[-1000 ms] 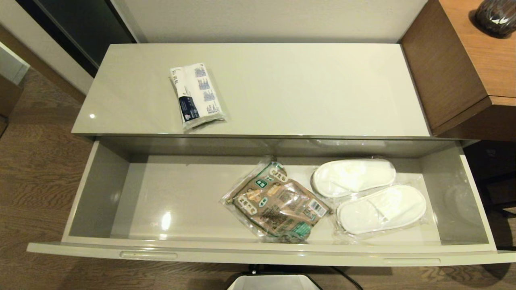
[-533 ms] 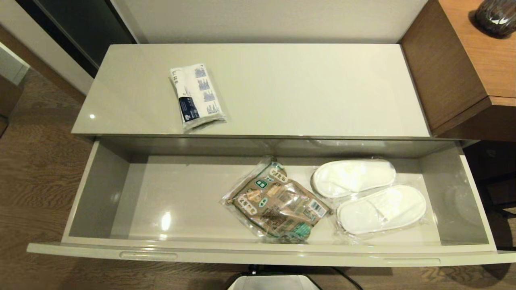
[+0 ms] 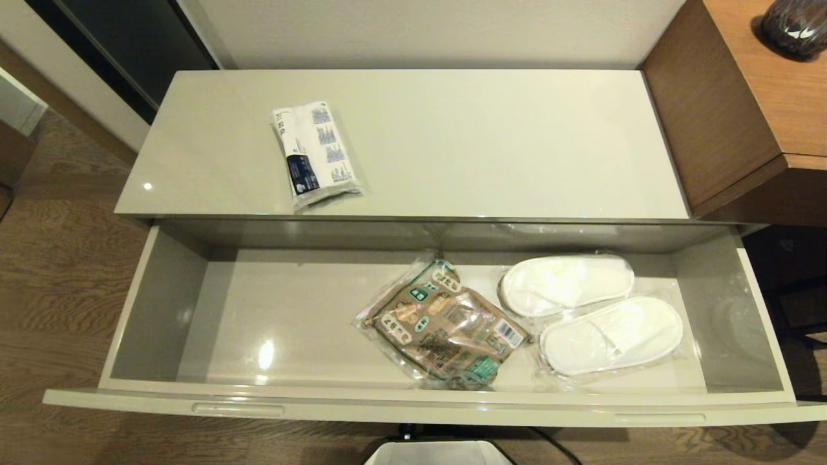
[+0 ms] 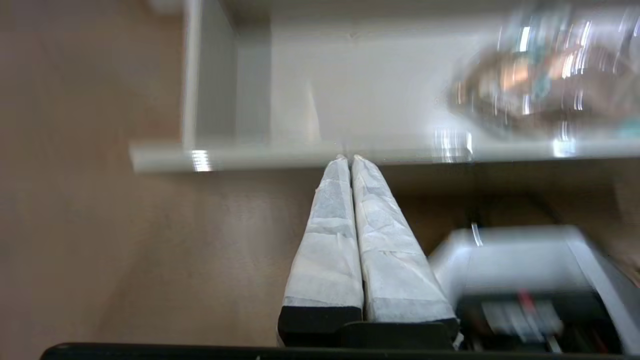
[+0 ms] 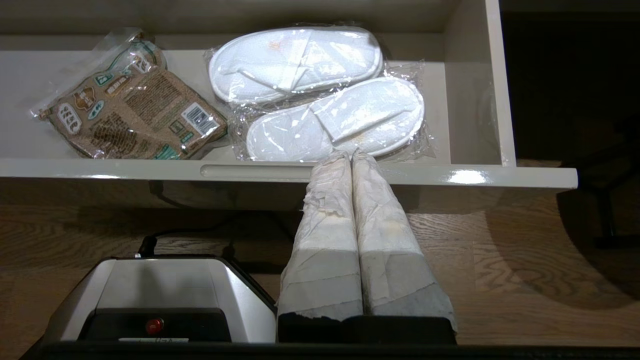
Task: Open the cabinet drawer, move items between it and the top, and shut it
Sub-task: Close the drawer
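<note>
Right tool: paper-wrapped fingers clenched together on nothing, hovering low in front of the drawer, tips just short of its front rim by the right-hand recessed slot.
Left tool: fingers likewise pressed together and empty, near the drawer's front rim toward its left half.
Cabinet drawer: very wide, shallow, glossy beige box with pale grey walls, pulled fully open.
Slippers: pair of flat white slippers sealed in clear crinkly plastic wrap, lying in the right part of the drawer floor, long axes running left to right, one behind the other.
Key relation: the slippers lie just beyond the right tool, over the front wall; the right arm is much the nearer.
White packet: small soft white packet with blue and dark print, on the left part of the top, long axis running near to far.
Top: long glossy cream-beige slab, smooth, its right half bare.
Brown packet: brown-and-green printed bag in shiny film, mid-drawer, touching the slippers' wrap.
Likely next step: moving the left tool in at the drawer's left end and opening it; the slick wrap may slip.
</note>
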Available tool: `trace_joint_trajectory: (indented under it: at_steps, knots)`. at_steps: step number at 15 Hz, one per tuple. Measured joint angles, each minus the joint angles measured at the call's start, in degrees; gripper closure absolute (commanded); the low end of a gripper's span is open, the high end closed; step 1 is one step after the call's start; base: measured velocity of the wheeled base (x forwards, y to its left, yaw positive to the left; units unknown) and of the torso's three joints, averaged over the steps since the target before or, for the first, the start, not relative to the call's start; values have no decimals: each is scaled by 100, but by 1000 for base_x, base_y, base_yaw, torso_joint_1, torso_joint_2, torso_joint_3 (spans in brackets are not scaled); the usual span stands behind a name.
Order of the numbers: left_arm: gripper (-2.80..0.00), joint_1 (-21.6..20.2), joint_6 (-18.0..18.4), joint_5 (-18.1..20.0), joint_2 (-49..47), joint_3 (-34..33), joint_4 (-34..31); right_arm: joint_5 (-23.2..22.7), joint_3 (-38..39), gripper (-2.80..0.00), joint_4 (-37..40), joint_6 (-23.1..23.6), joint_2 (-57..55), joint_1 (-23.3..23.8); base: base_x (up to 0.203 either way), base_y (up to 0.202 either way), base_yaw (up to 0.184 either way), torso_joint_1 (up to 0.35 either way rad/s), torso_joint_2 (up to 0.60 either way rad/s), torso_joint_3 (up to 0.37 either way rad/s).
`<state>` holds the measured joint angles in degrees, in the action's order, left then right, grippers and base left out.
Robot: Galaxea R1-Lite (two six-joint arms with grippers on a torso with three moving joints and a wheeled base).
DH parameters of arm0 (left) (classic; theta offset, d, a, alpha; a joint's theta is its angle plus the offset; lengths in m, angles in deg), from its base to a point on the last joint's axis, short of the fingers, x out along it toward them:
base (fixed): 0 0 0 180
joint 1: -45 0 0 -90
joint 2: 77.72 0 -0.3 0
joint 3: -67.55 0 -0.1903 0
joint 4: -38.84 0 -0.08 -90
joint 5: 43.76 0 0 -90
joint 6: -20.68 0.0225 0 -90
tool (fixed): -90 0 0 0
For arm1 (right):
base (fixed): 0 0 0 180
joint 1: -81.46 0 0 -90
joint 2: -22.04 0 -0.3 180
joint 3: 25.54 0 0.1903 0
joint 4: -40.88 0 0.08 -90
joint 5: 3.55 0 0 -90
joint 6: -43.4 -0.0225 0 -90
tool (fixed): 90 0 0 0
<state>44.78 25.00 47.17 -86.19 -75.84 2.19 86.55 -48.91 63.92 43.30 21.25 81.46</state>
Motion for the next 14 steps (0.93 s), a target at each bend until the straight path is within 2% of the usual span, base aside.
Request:
trace_joint_trajectory:
  at_steps: [3, 5, 7, 8, 11, 14]
  knots:
    - [0, -2, -182, 82, -1350, 499, -1087, 0, 0, 0, 0, 0, 0, 2, 0, 0, 0, 0, 0, 0]
    - [0, -5, -290, 194, -2453, 663, -1067, -2, 0, 0, 0, -1, 0, 2, 0, 0, 0, 0, 0, 0]
    - [0, 4, -534, 262, -3838, 762, -771, -2, 0, 0, 0, -1, 0, 0, 0, 0, 0, 0, 0, 0]
    - [0, 35, -714, 288, -4555, 795, -467, -1, 0, 0, 1, 0, 0, 0, 0, 0, 0, 0, 0, 0]
    - [0, 270, -1418, 235, -6723, 755, 1024, 0, 0, 0, 2, 0, 0, -2, 0, 0, 0, 0, 0, 0]
    - [0, 579, -2306, 81, -8360, 581, 3071, -2, 0, 0, 2, 0, 0, 2, 0, 0, 0, 0, 0, 0]
